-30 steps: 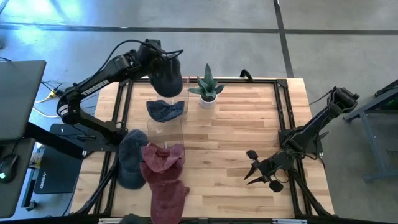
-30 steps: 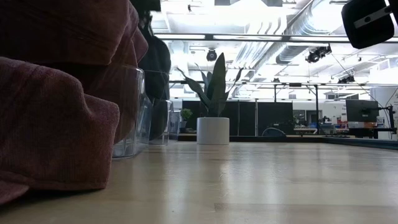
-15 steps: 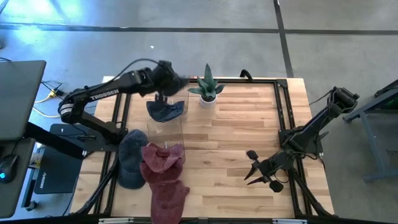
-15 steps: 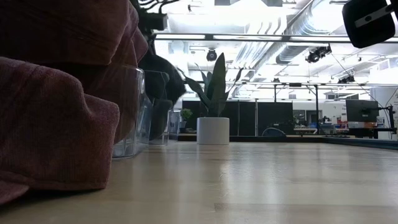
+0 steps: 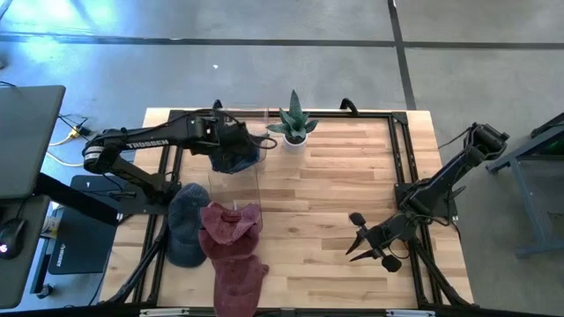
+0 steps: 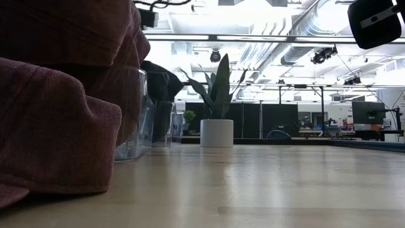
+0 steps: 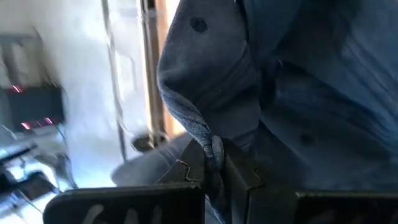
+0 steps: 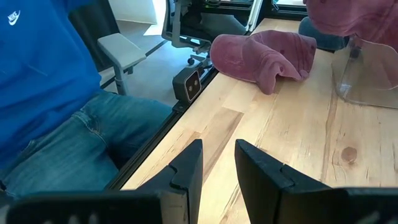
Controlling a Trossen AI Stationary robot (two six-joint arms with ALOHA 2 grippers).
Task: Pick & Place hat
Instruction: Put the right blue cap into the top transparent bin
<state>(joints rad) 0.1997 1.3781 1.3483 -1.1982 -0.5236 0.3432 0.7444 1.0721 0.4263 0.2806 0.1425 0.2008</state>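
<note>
My left gripper (image 5: 226, 137) is shut on a dark blue denim hat (image 5: 243, 155) at the table's far left. The hat sits low over a clear stand (image 5: 236, 180) that carries another blue hat. In the left wrist view the denim hat (image 7: 298, 93) fills the middle and right of the picture beyond my left gripper (image 7: 214, 171). In the low view the hat (image 6: 162, 79) shows dark behind the clear stands. My right gripper (image 5: 358, 246) waits open near the table's near right, over bare wood (image 8: 217, 163). My left gripper pinches a bunched fold of the hat's cloth (image 7: 209, 142) between its two fingers (image 7: 183, 171); which part of the hat that fold belongs to cannot be told. The hat spreads out beyond the fingertips, over the stand; whether it rests there I cannot tell.
A grey-blue hat (image 5: 185, 225) and two maroon hats (image 5: 231, 225) (image 5: 240, 278) lie at the near left, one maroon hat (image 6: 57, 114) on a clear stand. A potted plant (image 5: 293, 125) stands at the far edge. A seated person (image 8: 50, 93) is beside the table's near side.
My left gripper has come down from high over the table's far edge toward the near side, staying shut. The dark blue hat, which hung clear in the air, has been lowered over the blue hat on the clear stand.
</note>
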